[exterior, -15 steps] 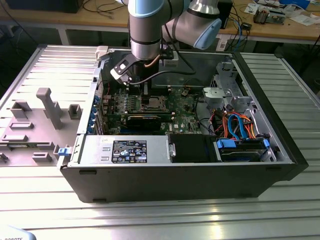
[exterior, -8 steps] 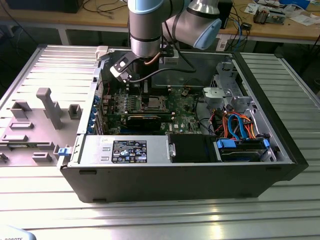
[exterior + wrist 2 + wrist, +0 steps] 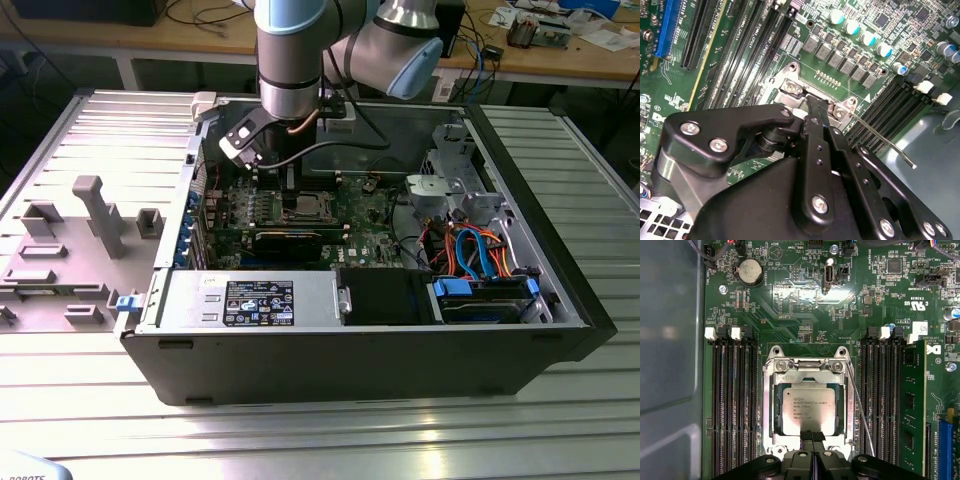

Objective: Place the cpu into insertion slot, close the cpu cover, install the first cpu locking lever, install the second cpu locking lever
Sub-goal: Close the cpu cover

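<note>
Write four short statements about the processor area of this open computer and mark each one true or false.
1. The silver-grey square chip lies in the silver-rimmed square socket. True.
2. The thin silvery metal frame lies down around the chip, which shows through its window. True.
3. The black tool holds the chip in the air. False: the chip is seated, and the tool's tips are at the frame's edge.
4. Every long black memory slot is empty. False: a green memory module stands in one.
</note>
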{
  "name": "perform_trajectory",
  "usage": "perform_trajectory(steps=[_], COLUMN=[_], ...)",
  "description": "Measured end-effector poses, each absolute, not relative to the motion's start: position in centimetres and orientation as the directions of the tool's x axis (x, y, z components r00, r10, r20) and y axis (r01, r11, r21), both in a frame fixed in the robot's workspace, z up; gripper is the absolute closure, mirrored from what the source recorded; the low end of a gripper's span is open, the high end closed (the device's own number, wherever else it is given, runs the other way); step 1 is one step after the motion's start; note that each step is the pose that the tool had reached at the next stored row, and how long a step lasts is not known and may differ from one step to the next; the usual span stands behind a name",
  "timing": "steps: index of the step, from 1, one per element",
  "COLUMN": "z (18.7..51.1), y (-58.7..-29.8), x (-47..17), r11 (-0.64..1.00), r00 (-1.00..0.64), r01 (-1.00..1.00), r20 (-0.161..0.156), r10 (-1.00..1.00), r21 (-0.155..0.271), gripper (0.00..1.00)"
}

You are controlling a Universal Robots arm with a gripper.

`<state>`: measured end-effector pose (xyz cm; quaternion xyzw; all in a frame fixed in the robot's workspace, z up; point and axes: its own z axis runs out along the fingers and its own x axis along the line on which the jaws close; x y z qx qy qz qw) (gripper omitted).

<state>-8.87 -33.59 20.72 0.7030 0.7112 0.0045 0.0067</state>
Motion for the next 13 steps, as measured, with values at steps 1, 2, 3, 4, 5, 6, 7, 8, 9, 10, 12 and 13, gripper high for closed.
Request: perform_trajectory(steps=[1,2,3,4,5,6,7,8,9,10,12,13], z=[20.72,20.75,20.82,20.92,21.08,21.19,21.34,21.37,21.38,21.39,21.39,21.39], y=[-33.59,-33.59,-33.59,-33.59,-33.59,-33.59,-33.59,-33.58,-33.59,-33.59,-33.59,-33.59], x=[-8.86,-8.86,-8.87,-8.87,-8.87,-8.87,-8.87,-8.87,-8.87,-8.87,-8.8,-8.68], r11=[0.012,0.012,0.012,0.012,0.012,0.012,0.012,0.012,0.012,0.012,0.011,0.012], r00=[-0.012,-0.012,-0.012,-0.012,-0.012,-0.012,-0.012,-0.012,-0.012,-0.012,-0.011,-0.012], r01=[1.0,1.0,1.0,1.0,1.0,1.0,1.0,1.0,1.0,1.0,1.0,1.0], r20=[-0.003,-0.003,-0.003,-0.003,-0.003,-0.003,-0.003,-0.003,-0.003,-0.003,-0.003,-0.003], r10=[1.0,1.0,1.0,1.0,1.0,1.0,1.0,1.0,1.0,1.0,1.0,1.0], r21=[0.016,0.016,0.016,0.016,0.016,0.016,0.016,0.016,0.016,0.016,0.016,0.016], gripper=[0.89,0.89,0.89,0.89,0.89,0.89,0.89,0.89,0.89,0.89,0.89,0.89])
